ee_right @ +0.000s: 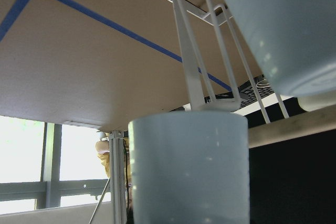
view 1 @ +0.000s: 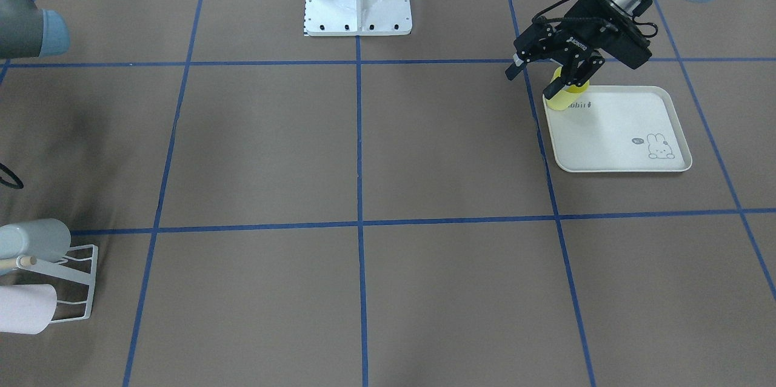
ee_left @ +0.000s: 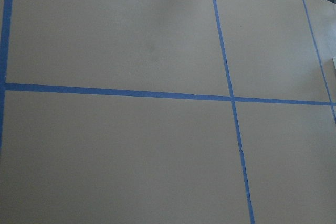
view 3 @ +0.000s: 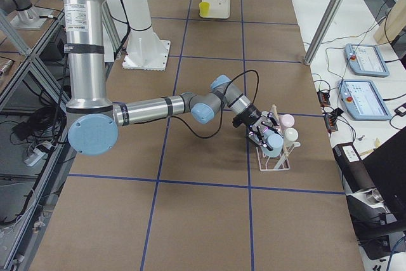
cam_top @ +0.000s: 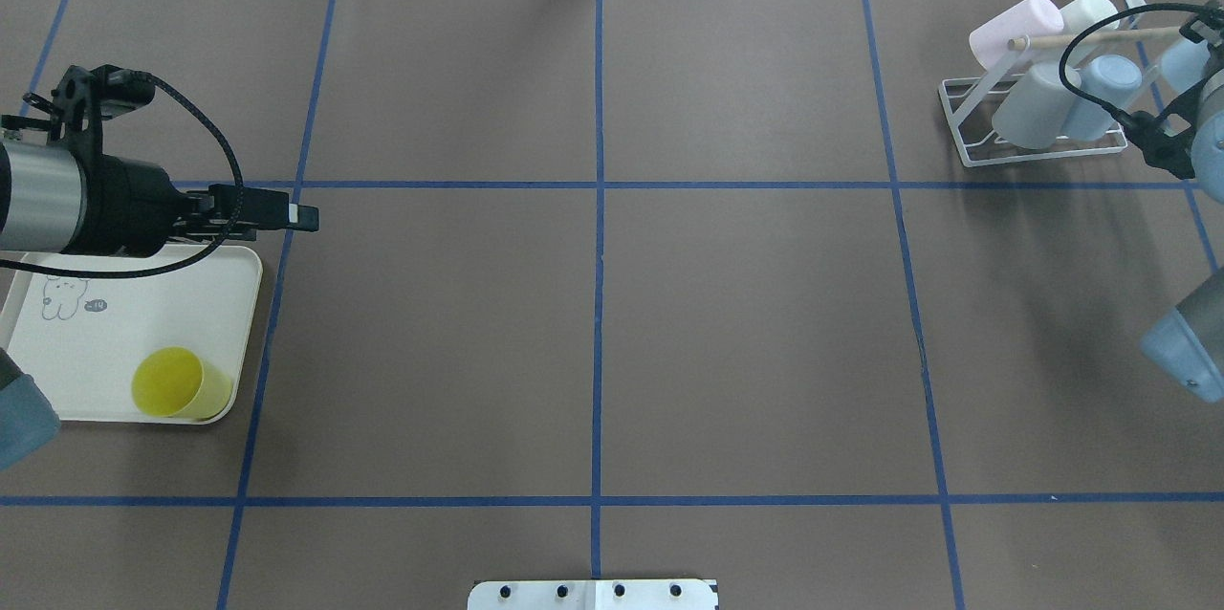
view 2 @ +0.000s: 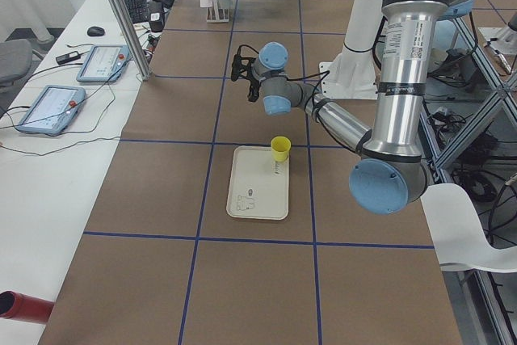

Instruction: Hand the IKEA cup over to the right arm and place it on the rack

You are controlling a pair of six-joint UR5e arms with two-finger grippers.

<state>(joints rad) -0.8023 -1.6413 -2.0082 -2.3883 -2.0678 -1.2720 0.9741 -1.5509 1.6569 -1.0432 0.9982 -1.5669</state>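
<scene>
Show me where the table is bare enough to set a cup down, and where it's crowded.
The middle is bare: the taped squares between the tray and the rack, from the base plate to the far edge. The tray has room beside the yellow cup. Crowded: the rack corner, hung with cups, right gripper at them.

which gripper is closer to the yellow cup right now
Left. The left gripper hovers open by the tray holding the cup; the right gripper is far across the table at the rack.
</scene>
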